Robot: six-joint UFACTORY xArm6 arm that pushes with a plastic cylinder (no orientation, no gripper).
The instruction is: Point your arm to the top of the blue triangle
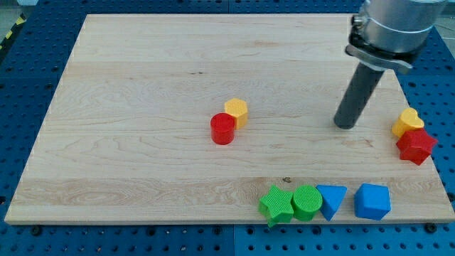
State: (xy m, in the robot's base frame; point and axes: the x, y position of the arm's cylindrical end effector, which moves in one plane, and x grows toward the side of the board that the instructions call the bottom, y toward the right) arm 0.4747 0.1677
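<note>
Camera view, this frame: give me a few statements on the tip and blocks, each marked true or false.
1. My tip touches the blue triangle. False: it stands apart, toward the view's top of it.
2. The red cylinder touches the yellow hexagon. True.
3. The blue triangle lies between the green cylinder and the blue cube. True.
4. The green star lies at the view's top edge. False: it lies at the view's bottom edge of the board.
5. The red star sits beside the yellow heart at the view's right. True.
</note>
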